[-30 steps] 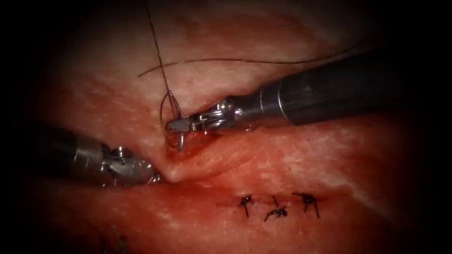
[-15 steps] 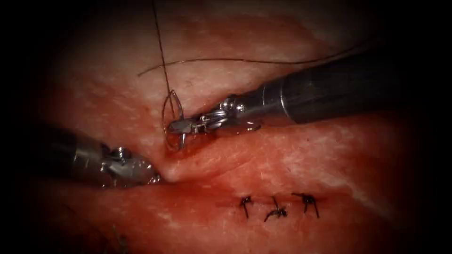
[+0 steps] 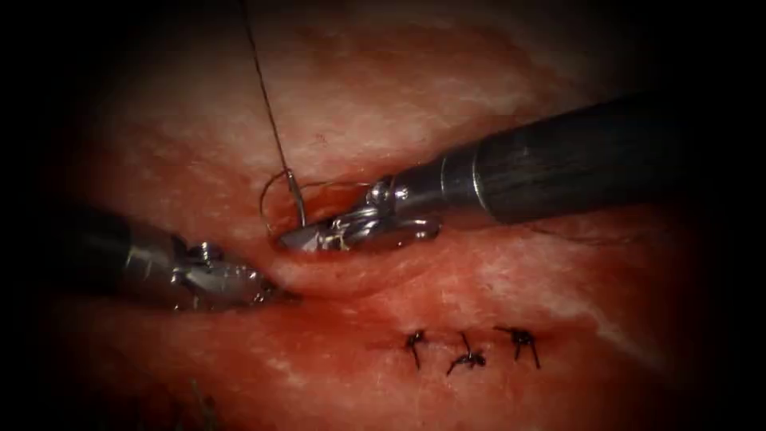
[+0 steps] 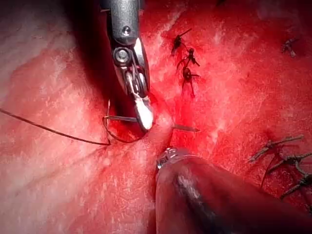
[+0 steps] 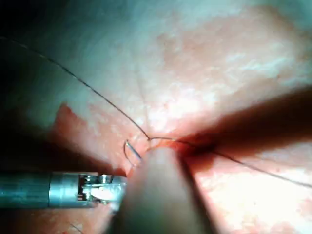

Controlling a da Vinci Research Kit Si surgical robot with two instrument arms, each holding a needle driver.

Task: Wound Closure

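right hand (image 3: pixel 297 238): jaws closed down on the needle (image 3: pixel 297 198) near its thread end, pressed low against the tissue (image 3: pixel 383 104)
needle: curving into the upper lip of the cut (image 3: pixel 319 275); tip poking out in the left wrist view
left hand (image 3: pixel 259 289): jaws pinching the tissue lip just left of it, so it's sitting nearest that tip
thread (image 3: pixel 267 112): trailing upward
3 stitches (image 3: pixel 469 347): sitting to the right

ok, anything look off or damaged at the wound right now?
Nothing stands out. Right tool holds the needle at the cut; thread trails upward. Left tool grips the tissue. Three finished stitches sit tidy.
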